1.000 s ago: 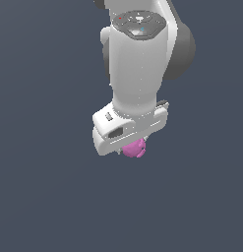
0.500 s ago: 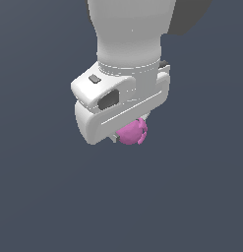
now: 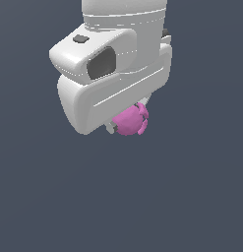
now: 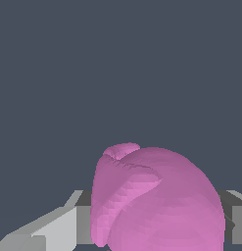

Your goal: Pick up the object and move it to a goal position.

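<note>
Exterior view: 1 arm, white gripper point(image 3: 127, 123) fills the upper middle of the frame, and the pink object point(image 3: 130, 120) pokes out just below its body, toward the exterior view's right. No table or floor shows under it, only flat grey backdrop, so it reads as lifted and carried.

Wrist view: object point(image 4: 157, 201) sits between the 2 grey fingers point(image 4: 54, 225), 1 on each side, bulging well past them. Jaws look closed onto it; actual contact faces are hidden by the blob.

Goal position: no marker visible in either view, so remaining travel cannot be judged.

Risks:
1. Rounded, lumpy surface gives the pads little flat area; a bump could roll out under a quick move.
2. Part of the blob hangs beyond the fingertips, so a shallow hold may let it pivot or drop.
3. Letting go early would drop it short of goal.
</note>
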`<state>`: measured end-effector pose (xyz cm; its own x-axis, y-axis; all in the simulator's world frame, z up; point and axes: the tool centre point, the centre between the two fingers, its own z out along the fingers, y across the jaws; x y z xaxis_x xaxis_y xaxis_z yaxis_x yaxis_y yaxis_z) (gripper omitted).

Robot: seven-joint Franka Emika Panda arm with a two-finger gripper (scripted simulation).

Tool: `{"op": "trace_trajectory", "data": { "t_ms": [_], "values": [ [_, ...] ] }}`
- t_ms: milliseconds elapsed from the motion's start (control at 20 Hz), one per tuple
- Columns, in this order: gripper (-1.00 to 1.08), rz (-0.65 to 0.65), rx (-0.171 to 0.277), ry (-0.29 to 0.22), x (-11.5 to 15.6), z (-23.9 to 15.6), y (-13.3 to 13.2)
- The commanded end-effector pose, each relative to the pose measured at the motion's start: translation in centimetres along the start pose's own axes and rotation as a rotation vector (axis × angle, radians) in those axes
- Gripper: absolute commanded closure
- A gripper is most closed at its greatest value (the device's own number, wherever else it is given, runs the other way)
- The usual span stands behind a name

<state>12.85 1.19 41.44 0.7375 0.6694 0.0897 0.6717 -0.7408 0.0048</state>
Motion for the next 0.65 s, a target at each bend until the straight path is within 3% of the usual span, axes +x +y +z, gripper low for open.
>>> {"op": "trace_trajectory", "data": {
  "t_ms": [0,600],
  "values": [
    [1.08,-0.013,0.001,0.001,0.09,-0.63,0.12],
    [1.08,-0.03,0.002,0.003,0.29,-1.59,0.35]
  ]
}}
